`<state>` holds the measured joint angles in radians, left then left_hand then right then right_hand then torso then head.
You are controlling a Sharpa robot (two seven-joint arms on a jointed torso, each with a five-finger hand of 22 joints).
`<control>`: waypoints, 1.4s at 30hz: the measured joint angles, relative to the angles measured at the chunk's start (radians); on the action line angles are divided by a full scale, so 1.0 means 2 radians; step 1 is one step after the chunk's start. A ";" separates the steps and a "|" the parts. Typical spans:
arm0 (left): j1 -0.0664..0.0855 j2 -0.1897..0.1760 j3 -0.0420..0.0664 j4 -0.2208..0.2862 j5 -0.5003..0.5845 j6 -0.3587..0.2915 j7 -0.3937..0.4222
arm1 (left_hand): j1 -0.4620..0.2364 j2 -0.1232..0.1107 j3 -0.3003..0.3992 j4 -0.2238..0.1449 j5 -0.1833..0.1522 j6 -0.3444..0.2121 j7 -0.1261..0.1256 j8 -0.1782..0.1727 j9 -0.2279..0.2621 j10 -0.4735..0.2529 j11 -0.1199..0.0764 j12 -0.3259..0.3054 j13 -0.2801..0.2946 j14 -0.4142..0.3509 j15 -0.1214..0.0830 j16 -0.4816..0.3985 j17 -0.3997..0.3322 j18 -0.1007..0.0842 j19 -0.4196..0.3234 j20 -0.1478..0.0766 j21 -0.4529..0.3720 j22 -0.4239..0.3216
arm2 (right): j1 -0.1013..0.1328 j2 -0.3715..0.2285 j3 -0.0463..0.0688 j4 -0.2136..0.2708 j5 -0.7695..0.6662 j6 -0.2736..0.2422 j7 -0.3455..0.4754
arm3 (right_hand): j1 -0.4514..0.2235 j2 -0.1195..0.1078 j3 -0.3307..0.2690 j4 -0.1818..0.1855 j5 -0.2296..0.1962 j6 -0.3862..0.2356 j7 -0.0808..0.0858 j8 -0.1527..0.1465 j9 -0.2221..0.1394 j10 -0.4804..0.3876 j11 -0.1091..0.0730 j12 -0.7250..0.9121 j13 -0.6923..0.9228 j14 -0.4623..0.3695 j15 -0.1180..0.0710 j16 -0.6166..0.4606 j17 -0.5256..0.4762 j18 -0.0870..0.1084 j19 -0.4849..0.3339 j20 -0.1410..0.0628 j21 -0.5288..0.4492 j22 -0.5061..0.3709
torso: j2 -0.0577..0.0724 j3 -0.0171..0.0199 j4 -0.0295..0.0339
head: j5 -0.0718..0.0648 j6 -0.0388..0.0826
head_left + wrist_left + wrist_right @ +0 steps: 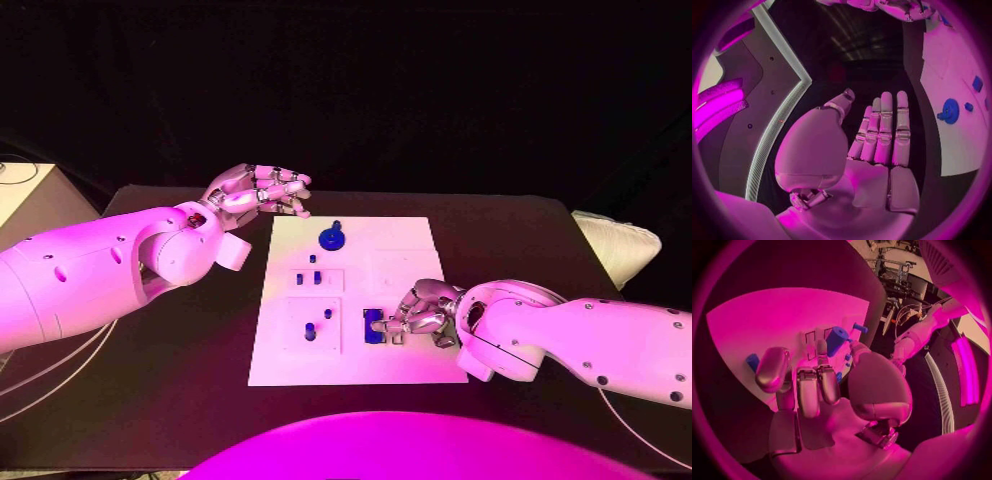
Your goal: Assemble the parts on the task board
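Right hand (421,318): fingers curled over the white task board (404,250), gripping a small blue cylindrical part (836,340) at the fingertips.
Left hand (260,192): holds nothing, fingers straight and close together, beside the board's far corner.
Blue round part (332,238): on the board, just beyond the left fingertips.

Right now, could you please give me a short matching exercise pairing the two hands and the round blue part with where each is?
Things:
1. left hand
2. right hand
3. round blue part

Places:
A. at the task board's far end
B. off the board, beside its far left corner
C. over the board's near right area, at a blue part

Pairs: 1-B, 2-C, 3-A
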<state>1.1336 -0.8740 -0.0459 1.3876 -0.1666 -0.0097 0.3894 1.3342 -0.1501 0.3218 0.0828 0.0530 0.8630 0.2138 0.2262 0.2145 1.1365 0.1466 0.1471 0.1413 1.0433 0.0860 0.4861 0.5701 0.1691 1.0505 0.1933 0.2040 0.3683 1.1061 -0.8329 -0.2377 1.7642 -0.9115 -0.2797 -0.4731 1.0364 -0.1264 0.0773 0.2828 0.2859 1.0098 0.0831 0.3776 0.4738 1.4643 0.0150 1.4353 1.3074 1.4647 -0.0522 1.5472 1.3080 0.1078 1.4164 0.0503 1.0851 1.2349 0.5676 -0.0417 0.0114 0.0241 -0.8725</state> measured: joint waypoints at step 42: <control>0.000 0.001 0.000 -0.002 0.000 0.005 -0.004 | 0.000 0.000 0.003 0.001 0.000 0.000 0.000 0.000 0.000 -0.004 0.000 0.002 0.001 -0.002 0.002 0.002 0.000 0.000 0.000 0.000 0.004 0.002 | -0.011 0.015 0.000 -0.010 -0.069 0.021 0.008 | 0.089 0.031 0.027 -0.001 -0.090 0.005 -0.005 0.010 -0.006 0.002 -0.005 0.006 0.000 0.000 -0.004 0.002 0.000 0.000 0.009 -0.005 0.012 0.020 | 0.000 -0.0009 0.0003 | 0.002 0.000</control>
<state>1.1335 -0.8712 -0.0464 1.3838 -0.1670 -0.0003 0.3810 1.3342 -0.1501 0.3288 0.0841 0.0530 0.8629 0.2139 0.2262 0.2144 1.1293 0.1465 0.1517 0.1425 1.0397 0.0897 0.4899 0.5699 0.1691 1.0505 0.1933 0.2112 0.3727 1.0848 -0.8030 -0.2377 1.7437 -1.0501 -0.2373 -0.4576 1.2142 -0.0648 0.1314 0.2813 0.1066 1.0198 0.0733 0.3986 0.4625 1.4679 0.0046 1.4463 1.3079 1.4647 -0.0593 1.5511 1.3076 0.1078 1.4344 0.0395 1.1091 1.2740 0.5679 -0.0435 0.0121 0.0271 -0.8725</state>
